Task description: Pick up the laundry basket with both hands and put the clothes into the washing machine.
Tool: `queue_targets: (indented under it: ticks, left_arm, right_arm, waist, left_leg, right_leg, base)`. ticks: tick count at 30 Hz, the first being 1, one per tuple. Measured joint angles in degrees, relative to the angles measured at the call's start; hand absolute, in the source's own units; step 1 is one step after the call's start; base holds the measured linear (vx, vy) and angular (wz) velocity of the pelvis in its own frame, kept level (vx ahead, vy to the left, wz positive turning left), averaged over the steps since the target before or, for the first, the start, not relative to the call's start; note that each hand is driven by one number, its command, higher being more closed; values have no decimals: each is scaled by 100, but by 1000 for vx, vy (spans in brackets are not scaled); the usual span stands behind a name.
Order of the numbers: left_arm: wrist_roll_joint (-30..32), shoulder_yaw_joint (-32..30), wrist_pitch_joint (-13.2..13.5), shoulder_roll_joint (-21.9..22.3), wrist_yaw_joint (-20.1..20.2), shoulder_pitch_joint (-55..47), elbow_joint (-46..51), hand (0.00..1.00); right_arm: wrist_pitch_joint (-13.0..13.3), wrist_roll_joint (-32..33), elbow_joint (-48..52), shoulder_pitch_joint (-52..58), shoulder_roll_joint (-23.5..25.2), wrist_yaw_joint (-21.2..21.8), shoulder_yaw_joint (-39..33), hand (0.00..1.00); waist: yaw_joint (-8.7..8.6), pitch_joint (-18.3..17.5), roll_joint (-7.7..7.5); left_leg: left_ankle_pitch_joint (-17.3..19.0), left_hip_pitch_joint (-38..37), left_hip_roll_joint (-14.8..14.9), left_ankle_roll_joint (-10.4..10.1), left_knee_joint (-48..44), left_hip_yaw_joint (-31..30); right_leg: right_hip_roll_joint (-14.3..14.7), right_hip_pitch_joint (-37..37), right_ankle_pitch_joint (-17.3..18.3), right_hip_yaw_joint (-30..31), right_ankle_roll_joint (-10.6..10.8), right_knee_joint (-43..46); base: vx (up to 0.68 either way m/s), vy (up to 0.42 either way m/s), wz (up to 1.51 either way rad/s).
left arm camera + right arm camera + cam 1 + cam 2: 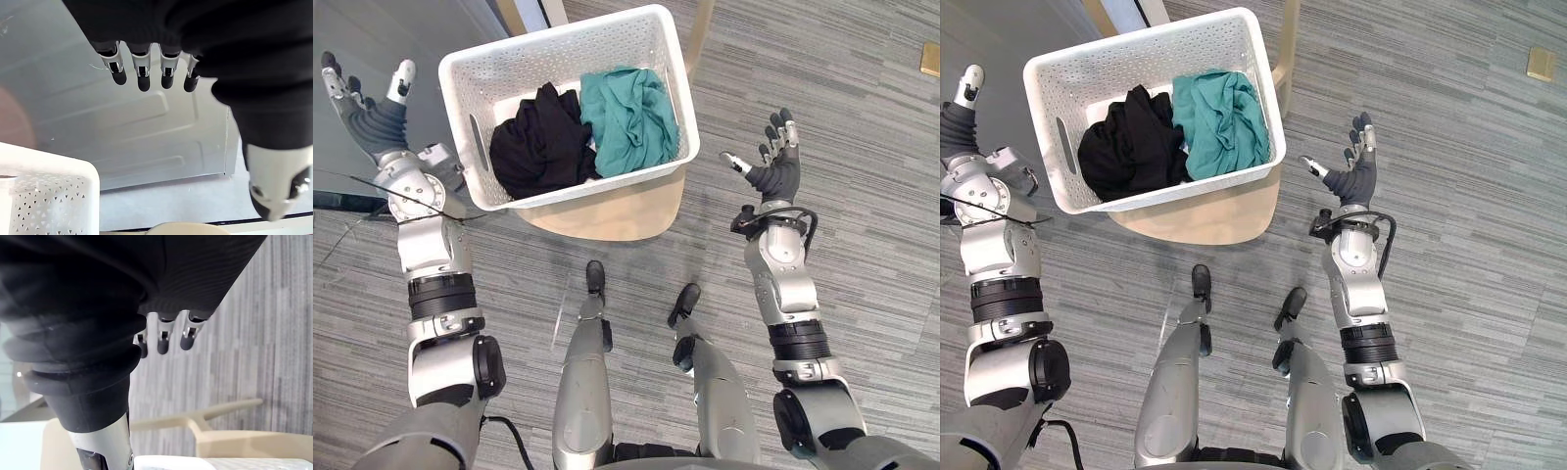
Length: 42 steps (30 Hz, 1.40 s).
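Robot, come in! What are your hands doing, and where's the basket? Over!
Left hand open, right hand open, one on each side of the basket, not touching. Basket on chair, clothes inside. Over.

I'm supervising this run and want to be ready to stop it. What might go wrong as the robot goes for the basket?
Both the left hand and right hand are open, clear of the white laundry basket. If one touches first, the basket may slide or tip on the wooden seat, which looks smaller than it. The teal garment lies well below the rim but may spill in an uneven lift.
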<state>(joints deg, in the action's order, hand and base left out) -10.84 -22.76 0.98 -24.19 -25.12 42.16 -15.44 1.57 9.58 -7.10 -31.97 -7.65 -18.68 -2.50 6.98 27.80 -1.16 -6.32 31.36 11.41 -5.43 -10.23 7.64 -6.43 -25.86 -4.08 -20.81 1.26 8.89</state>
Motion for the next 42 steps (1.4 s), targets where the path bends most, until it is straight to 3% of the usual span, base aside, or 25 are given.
queue_targets:
  ticks: [4,7,9,10,11,12,13,15,16,17,18,22,23,24,26,27,30,32,34,35,36,37,40,41,42]
  left_arm:
    - [-32,-256,189,173,-9,-1103,1034,0]
    - [-29,-437,350,836,46,-2823,1615,0]
    - [-32,-452,386,1169,197,-3463,1789,0]
    - [-39,-436,374,1391,355,-3648,1781,0]
    - [-46,-434,373,1522,446,-3753,1803,0]
    - [-84,-439,372,1764,554,-4071,1897,0]
    - [-85,-440,375,1908,628,-4383,2021,0]
    - [-108,-426,387,2304,734,-4873,2121,0]
    - [-143,-368,393,2457,758,-5114,2152,0]
    - [-222,-213,394,2638,867,-5451,2162,0]
    - [-275,-112,389,2756,912,-5524,2144,0]
    - [-387,420,328,2833,1180,-5743,1985,0]
    - [-386,479,323,2828,1270,-5718,1945,0]
    - [-385,493,300,2778,1312,-5682,1855,0]
    - [-384,590,269,2770,1391,-5687,1657,0]
    - [-384,631,268,2767,1398,-5696,1607,0]
    - [-392,682,258,2762,1398,-5729,1387,0]
    - [-425,780,233,2761,1396,-5694,1244,0]
    - [-425,925,196,2759,1395,-5696,1237,0]
    - [-424,1042,195,2766,1400,-5727,1236,0]
    - [-426,1072,196,2797,1402,-5696,1237,0]
    - [-427,1114,190,2747,1399,-5651,1237,0]
    - [-429,1261,171,2727,1403,-5764,1236,0]
    - [-429,1400,173,2743,1427,-5899,1235,0]
    - [-428,1564,172,2739,1514,-5991,1213,0]
  right_arm:
    - [18,-25,753,716,116,9,6,0]
    - [43,-232,764,1849,169,292,9,0]
    - [7,-356,442,2124,169,502,-2,0]
    - [-32,-385,389,2331,246,581,-54,0]
    - [-41,-415,389,2477,314,672,-89,0]
    - [-53,-513,385,2747,402,849,-64,0]
    - [-51,-567,389,2935,469,988,28,0]
    - [-47,-570,387,3231,504,1176,59,0]
    - [-37,-565,394,3363,520,1212,59,0]
    - [15,-555,415,3567,551,1291,43,0]
    - [12,-552,393,3639,537,1336,8,0]
    - [-19,-510,347,4049,542,1387,-17,0]
    - [-27,-511,345,4082,554,1385,-149,0]
    - [-46,-511,346,4087,646,1386,-375,0]
    - [-47,-504,549,4232,652,1368,-514,0]
    - [-47,-504,636,4326,646,1370,-516,0]
    - [-43,-504,844,4540,660,1384,-483,0]
    - [-40,-490,873,4582,647,1397,-501,0]
    - [-42,-467,911,4637,646,1408,-500,0]
    - [-43,-442,1087,4703,603,1455,-493,0]
    - [-42,-426,1146,4703,644,1539,-474,0]
    - [-43,-312,1229,4697,776,1652,-353,0]
    - [-41,-269,1329,4697,860,1772,-97,0]
    - [-36,-234,1330,4699,853,1788,33,0]
    - [-37,-220,1329,4705,850,1798,185,0]
  waist:
    - [3,1,2]
    - [-45,-49,36]
    - [-132,-66,88]
    - [-182,-64,87]
    - [-181,-73,72]
    - [-165,-144,21]
    - [-154,-285,-31]
    - [-122,-646,51]
    - [-91,-834,70]
    - [-5,-1010,-35]
    - [8,-1014,-5]
    - [-78,-1099,136]
    - [-213,-1111,117]
    - [-328,-1100,78]
    - [-345,-1092,-11]
    - [-371,-1113,-26]
    - [-537,-1230,-84]
    - [-670,-1318,-17]
    - [-699,-1437,154]
    - [-756,-1590,403]
    - [-808,-1636,406]
    - [-781,-1645,234]
    - [-762,-1634,100]
    - [-764,-1636,108]
    - [-761,-1642,120]
  left_leg:
    - [291,-144,140,97,-517,243]
    - [1061,-663,143,201,-1489,408]
    - [1170,-719,259,347,-1514,382]
    - [1204,-762,222,403,-1648,389]
    - [1213,-835,177,416,-1712,374]
    - [1224,-997,92,431,-1769,349]
    - [1220,-1042,7,424,-1775,303]
    - [1166,-998,-120,373,-1602,141]
    - [1056,-966,-138,417,-1388,100]
    - [796,-884,-239,390,-1182,129]
    - [691,-827,-285,375,-1139,32]
    - [-241,-926,-358,193,-314,-459]
    - [-1030,-947,-465,367,263,-281]
    - [-627,-850,-371,852,-185,404]
    - [647,-823,-28,1389,-1926,1295]
    - [847,-844,90,1411,-2327,1324]
    - [1291,-1157,755,1073,-3260,1152]
    - [1252,-1552,1283,1020,-3140,1139]
    - [966,-1923,1373,722,-2375,1140]
    - [744,-2111,1300,379,-1710,1133]
    - [947,-2166,1096,73,-1415,1146]
    - [1034,-2178,715,-59,-1237,1147]
    - [1230,-2418,288,-138,-1279,1140]
    - [1512,-2653,97,-78,-1278,1118]
    - [1806,-2811,-77,-45,-1237,1032]
  right_leg:
    - [-2,148,121,114,-1,283]
    - [-247,434,794,385,23,1355]
    - [-141,612,734,442,64,1265]
    - [-358,483,1278,460,-93,2686]
    - [-400,536,1455,561,-21,3219]
    - [-425,743,1681,839,228,3930]
    - [-389,912,1804,1070,352,4067]
    - [-140,1146,2054,1328,643,3394]
    - [-31,1315,2214,1357,641,2980]
    - [-39,1464,2598,1490,270,2484]
    - [-15,1572,2765,1454,239,2257]
    - [167,1694,2657,736,13,2170]
    - [21,1712,2610,406,-101,2135]
    - [-129,1712,2515,59,-250,2098]
    - [-394,1874,2444,-333,-272,2090]
    - [-465,1934,2418,-463,-282,2088]
    - [-704,2127,2279,-940,-175,1931]
    - [-918,2220,2084,-1322,47,1771]
    - [-1077,2267,1914,-1634,299,1651]
    - [-1109,2273,1798,-1859,488,1597]
    - [-1242,2283,1711,-1998,605,1600]
    - [-1556,2372,1551,-2020,720,1540]
    - [-1964,2818,1289,-2043,772,1549]
    - [-2218,2993,1165,-1975,638,1859]
    - [-2546,2898,952,-1788,18,2525]
  base:
    - [31,-9,-18]
    - [-2,37,-28]
    - [-101,26,-7]
    - [-77,-51,18]
    - [-49,-100,40]
    - [-25,-121,41]
    - [-43,-175,47]
    - [-48,-113,28]
    - [-34,-133,19]
    - [-68,-210,32]
    - [-104,-193,51]
    - [-173,-141,93]
    - [-198,-68,127]
    - [-205,-53,125]
    - [-213,-47,98]
    - [-182,-1,111]
    - [-96,98,92]
    - [-76,267,105]
    - [-25,394,110]
    - [11,462,134]
    - [51,550,138]
    - [39,358,101]
    - [115,429,82]
    - [126,372,71]
    - [131,378,86]
